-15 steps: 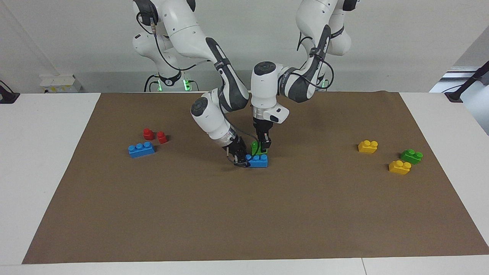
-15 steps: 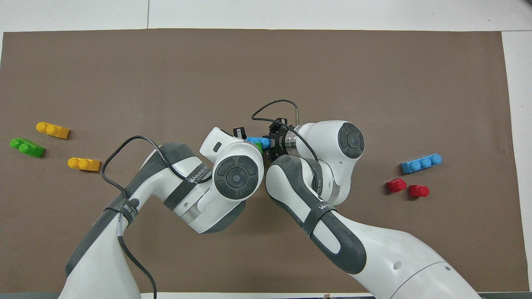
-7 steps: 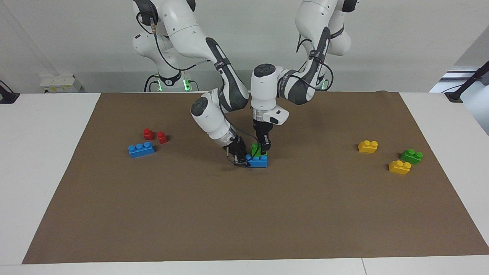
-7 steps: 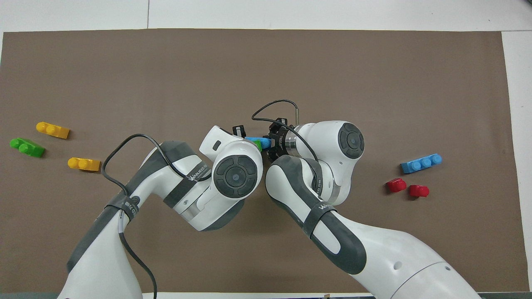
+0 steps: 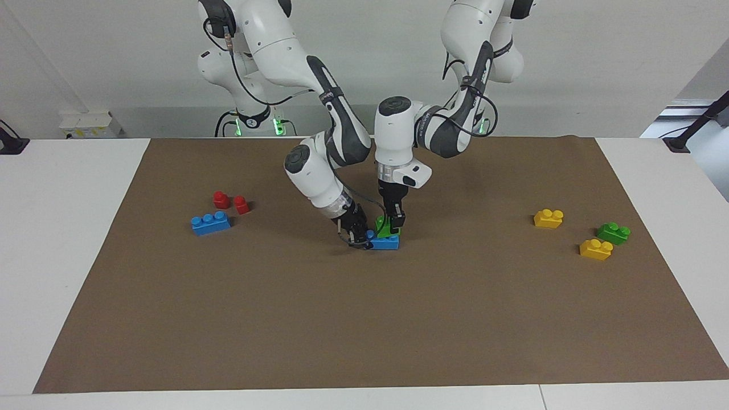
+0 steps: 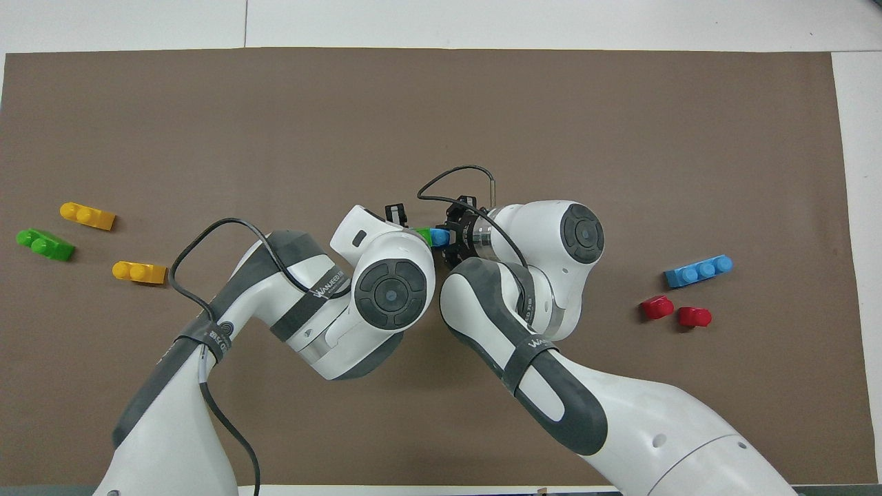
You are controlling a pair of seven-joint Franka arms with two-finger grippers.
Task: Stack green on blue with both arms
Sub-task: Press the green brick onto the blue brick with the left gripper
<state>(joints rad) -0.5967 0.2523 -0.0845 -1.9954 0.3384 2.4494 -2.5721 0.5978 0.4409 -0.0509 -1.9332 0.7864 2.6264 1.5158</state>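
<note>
A green two-stud brick (image 5: 386, 229) rests on top of a blue three-stud brick (image 5: 385, 243) in the middle of the brown mat (image 5: 364, 330). My left gripper (image 5: 392, 223) comes down from above and is shut on the green brick. My right gripper (image 5: 358, 236) leans in low from the right arm's end and is shut on the end of the blue brick. In the overhead view a bit of the green brick (image 6: 421, 236) shows beside a bit of the blue brick (image 6: 439, 237), and the arms hide the rest.
A second blue brick (image 5: 211, 222) and two red bricks (image 5: 221, 199) (image 5: 241, 204) lie toward the right arm's end. A second green brick (image 5: 613, 233) and two yellow bricks (image 5: 548, 218) (image 5: 596, 249) lie toward the left arm's end.
My left gripper has carried the green brick away from the robots and down onto the blue brick. The right gripper and the blue brick have stayed put.
</note>
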